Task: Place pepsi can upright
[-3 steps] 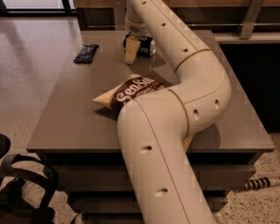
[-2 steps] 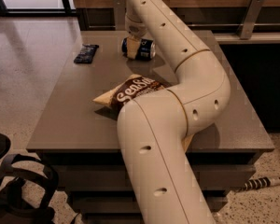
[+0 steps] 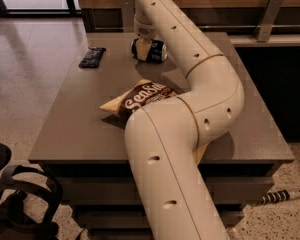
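Observation:
The pepsi can (image 3: 157, 51) is dark blue with a silver end and lies on its side at the far middle of the grey table (image 3: 80, 119). My gripper (image 3: 142, 48) reaches down from the cream arm and sits right over the can's left part, covering some of it. The can rests on the table top.
A brown chip bag (image 3: 140, 100) lies mid-table, partly behind my arm's elbow. A flat dark snack bar (image 3: 92, 57) lies at the far left of the table. A wooden wall with metal brackets stands behind. Black chair parts (image 3: 20, 199) are at the lower left.
My gripper has come down a little and shifted over the can, so that the can's blue side shows on both sides of it. The bag and the bar have not moved.

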Motion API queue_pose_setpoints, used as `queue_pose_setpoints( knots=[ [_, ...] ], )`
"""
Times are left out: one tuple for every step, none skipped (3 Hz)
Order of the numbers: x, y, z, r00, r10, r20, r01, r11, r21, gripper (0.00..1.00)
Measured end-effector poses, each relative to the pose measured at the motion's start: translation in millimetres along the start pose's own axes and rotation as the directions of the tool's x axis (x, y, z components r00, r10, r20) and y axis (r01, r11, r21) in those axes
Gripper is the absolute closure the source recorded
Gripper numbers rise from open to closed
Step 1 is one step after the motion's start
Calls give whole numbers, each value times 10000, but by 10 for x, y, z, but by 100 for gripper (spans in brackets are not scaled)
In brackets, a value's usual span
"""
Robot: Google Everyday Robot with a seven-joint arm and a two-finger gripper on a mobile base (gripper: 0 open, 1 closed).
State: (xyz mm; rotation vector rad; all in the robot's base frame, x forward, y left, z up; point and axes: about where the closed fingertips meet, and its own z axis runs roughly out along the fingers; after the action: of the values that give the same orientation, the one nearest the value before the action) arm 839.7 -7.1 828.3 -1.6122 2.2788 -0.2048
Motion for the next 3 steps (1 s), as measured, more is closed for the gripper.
queue_pose_setpoints(
  knots=[
    [-4, -1, 14, 10000, -3, 7, 3, 10000, 4, 100],
    [41, -22, -104, 9974, -217, 694, 227, 9997, -130, 100],
    [183, -51, -373, 9834, -567, 1722, 623, 9977, -275, 100]
  ],
)
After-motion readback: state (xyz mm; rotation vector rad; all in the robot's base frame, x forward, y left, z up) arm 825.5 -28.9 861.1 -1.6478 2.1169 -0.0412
